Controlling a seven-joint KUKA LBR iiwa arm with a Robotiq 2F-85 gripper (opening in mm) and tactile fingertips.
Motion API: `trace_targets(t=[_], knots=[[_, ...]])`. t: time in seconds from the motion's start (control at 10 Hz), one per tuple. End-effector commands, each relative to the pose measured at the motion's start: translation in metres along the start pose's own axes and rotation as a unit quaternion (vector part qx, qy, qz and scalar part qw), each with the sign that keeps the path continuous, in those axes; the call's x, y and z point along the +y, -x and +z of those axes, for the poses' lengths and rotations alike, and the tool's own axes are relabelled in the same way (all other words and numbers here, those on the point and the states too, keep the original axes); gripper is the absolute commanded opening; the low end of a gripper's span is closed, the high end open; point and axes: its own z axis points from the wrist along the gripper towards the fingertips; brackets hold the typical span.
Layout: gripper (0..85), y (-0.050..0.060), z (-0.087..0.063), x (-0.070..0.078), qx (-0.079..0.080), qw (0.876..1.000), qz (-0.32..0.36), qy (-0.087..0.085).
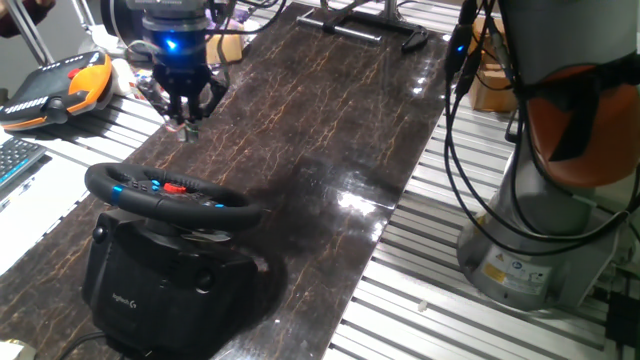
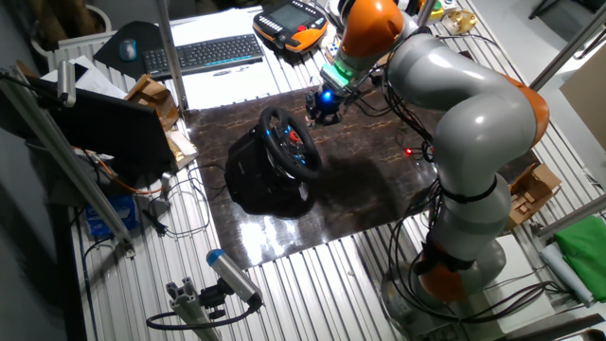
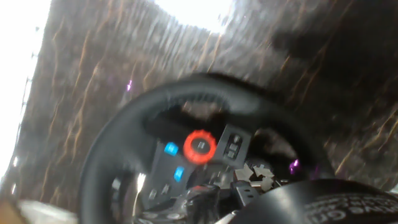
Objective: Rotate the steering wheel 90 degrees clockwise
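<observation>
Hand [image 1: 187, 128] apart from steering wheel [image 1: 170, 190], grip unclear; controller [image 1: 60, 88] nearby.

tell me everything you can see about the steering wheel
The steering wheel is a round black racing wheel with a matte rim, a blue rim mark, and a hub carrying a red dial and blue buttons. It tilts on a bulky black base standing on the dark marbled mat. The end effector hovers apart; nothing grips it.
</observation>
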Motion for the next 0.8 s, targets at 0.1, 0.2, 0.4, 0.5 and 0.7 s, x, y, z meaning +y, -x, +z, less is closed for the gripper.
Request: trace_targets(t=[0.1,0.2,0.4,0.5,0.7], knots=[[0.7,-0.011,0.004,0.007,0.011,1.000,-0.003,0.007],[0.7,-0.015,0.007,0.011,0.015,1.000,-0.006,0.011],[0.7,-0.020,0.009,0.016,0.015,0.999,-0.028,0.013],[0.7,-0.023,0.009,0.018,0.017,0.999,-0.044,0.010],[0.7,-0.029,0.011,0.021,0.020,0.998,-0.052,0.005]])
